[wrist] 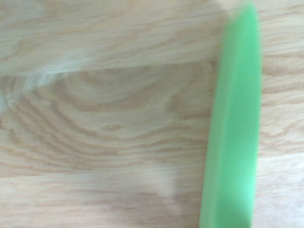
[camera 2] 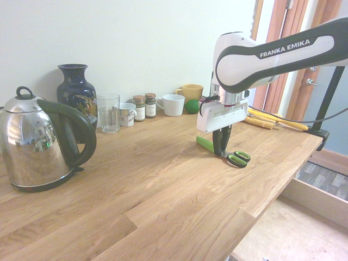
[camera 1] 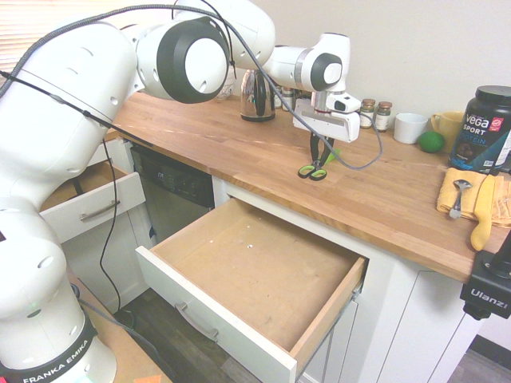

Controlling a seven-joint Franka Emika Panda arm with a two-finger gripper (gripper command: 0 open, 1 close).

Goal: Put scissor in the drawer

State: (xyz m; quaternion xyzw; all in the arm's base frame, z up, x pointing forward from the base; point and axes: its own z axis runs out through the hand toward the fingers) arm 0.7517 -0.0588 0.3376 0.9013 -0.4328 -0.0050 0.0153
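Drawer number one at the far left, the smaller white-fronted one (camera 1: 94, 209), stands open, with a dark thing inside that is too hidden to name. Next along is a built-in appliance with a black control panel (camera 1: 172, 177), set beneath the wooden worktop (camera 1: 239, 152). The large drawer (camera 1: 255, 254) is pulled well out, its silver bar handle (camera 1: 196, 321) facing the room and its light-wood interior showing a few small pale specks.

Back on the worktop, a steel kettle (camera 1: 257, 97) stands near the wall. To the right of it, the end effector (camera 1: 318, 166) points down, its two dark fingers drawn narrow around the middle of the scissor (camera 1: 314, 171). The scissor is at the worktop, outside the large drawer; its green, black-lined loops lie on the side toward that drawer, and its bright green blade part (wrist: 232, 128) points toward the wall side.

Farther right come two small lidded jars (camera 1: 375, 115), a white mug (camera 1: 410, 128), a round green thing (camera 1: 431, 142), a yellow mug (camera 1: 447, 124) and a black tub (camera 1: 482, 132). Before the tub lies a folded yellow cloth (camera 1: 457, 180), bearing a spoon (camera 1: 459, 198) and a long yellow thing (camera 1: 482, 214).
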